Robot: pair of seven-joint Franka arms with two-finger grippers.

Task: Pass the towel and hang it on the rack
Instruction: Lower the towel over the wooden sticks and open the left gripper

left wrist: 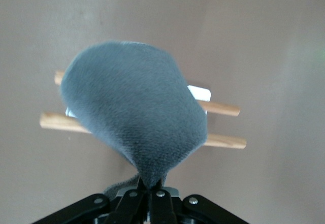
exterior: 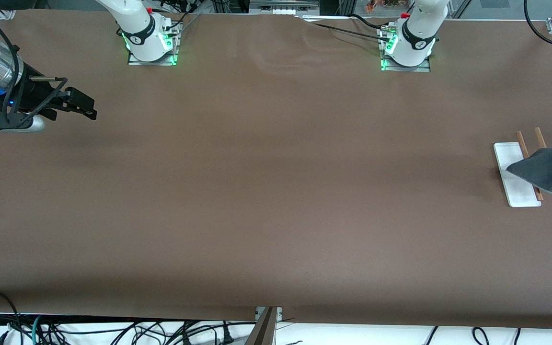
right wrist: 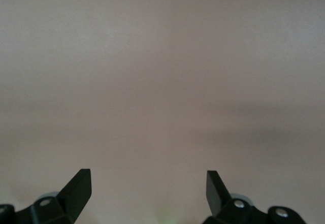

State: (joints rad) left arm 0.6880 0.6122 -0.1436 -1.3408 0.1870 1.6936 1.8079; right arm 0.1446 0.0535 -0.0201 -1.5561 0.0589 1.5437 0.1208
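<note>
The towel (exterior: 544, 168) hangs in the air over the rack (exterior: 517, 181), dark grey face outward, at the left arm's end of the table (exterior: 276, 191), at about three o'clock in the front view. The left gripper (left wrist: 151, 191) is clamped on one corner of the towel, its fingers pressed together on the cloth in the left wrist view; the cloth spreads out from that pinch and covers the middle of both wooden rods (left wrist: 223, 141). Whether the towel touches the rods cannot be told. The rack's white base plate (exterior: 511, 163) lies flat on the table, with the rods showing at either side of the cloth. The right gripper (exterior: 82, 106) waits over the right arm's end of the table, at about nine o'clock, its fingers (right wrist: 78, 188) spread apart with nothing between them.
</note>
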